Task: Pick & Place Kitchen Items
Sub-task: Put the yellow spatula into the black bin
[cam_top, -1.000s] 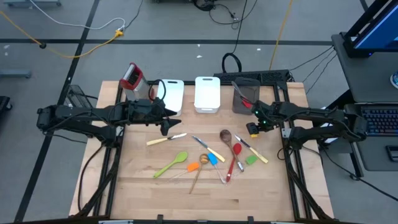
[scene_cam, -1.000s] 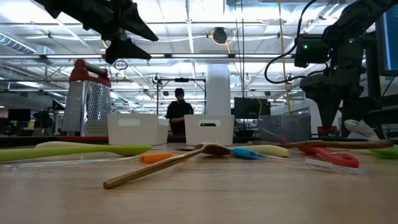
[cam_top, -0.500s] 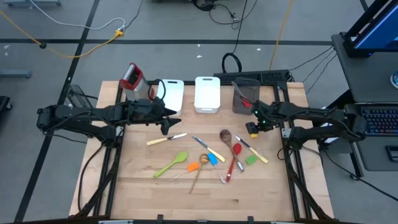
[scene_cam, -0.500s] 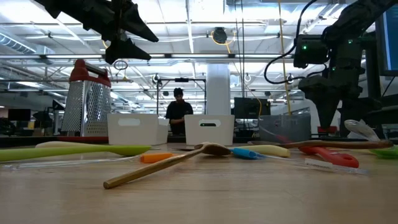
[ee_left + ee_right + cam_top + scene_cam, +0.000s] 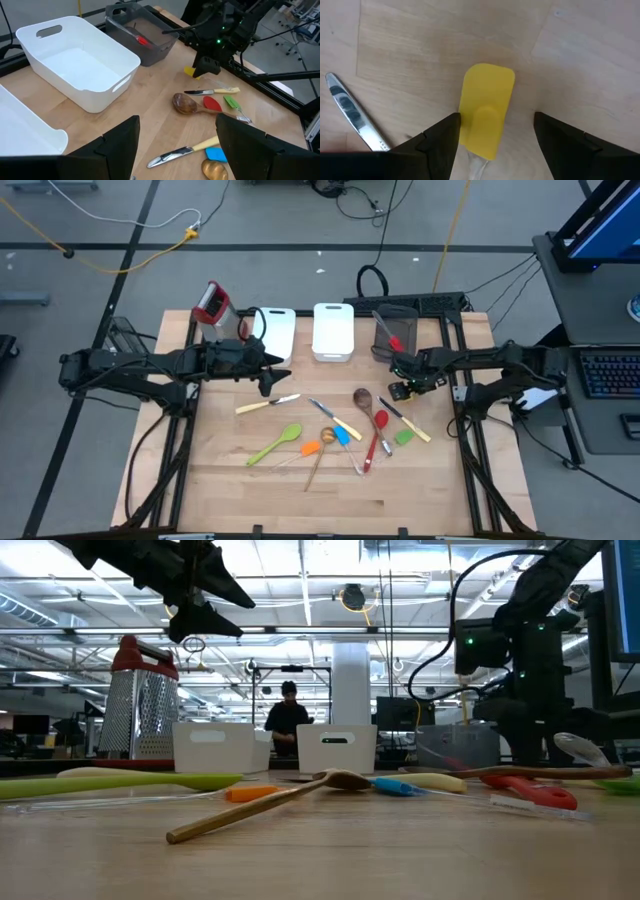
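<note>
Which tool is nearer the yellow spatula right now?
The right tool: it is poised open directly over the yellow spatula. The left tool waits across the table, near the white bins.

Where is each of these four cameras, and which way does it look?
High: overhead, straight down on the table; both arms show.
Low: table height, level across utensils; arms hang above.
Left wrist: on the left arm, past its open left pincer toward the white bin.
Right wrist: on the right arm, down between its open right pincer at the yellow spatula.
Shared: both wrist views show that spatula.
</note>
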You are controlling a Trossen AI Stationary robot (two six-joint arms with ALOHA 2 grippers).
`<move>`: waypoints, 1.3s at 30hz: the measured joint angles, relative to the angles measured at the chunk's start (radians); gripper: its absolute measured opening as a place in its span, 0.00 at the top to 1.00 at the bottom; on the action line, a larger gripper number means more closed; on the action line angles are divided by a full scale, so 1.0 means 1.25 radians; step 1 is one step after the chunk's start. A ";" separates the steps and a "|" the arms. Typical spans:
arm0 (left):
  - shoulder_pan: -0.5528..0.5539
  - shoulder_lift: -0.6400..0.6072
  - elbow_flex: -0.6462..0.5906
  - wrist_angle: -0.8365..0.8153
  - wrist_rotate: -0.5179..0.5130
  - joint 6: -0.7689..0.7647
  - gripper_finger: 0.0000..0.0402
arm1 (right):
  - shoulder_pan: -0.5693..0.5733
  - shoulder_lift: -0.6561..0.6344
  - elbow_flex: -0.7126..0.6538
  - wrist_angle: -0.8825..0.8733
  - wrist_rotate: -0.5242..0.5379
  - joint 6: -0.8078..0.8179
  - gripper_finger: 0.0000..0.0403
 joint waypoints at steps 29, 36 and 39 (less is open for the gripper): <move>-0.001 0.000 0.000 0.000 0.001 0.000 0.34 | -0.001 0.006 -0.074 0.005 0.023 0.092 0.41; -0.001 0.000 0.000 0.000 0.001 0.000 0.34 | 0.000 0.007 -0.074 0.008 0.038 0.089 0.67; -0.001 0.000 0.000 0.000 0.001 0.000 0.34 | 0.000 0.007 -0.074 0.013 0.040 0.081 0.79</move>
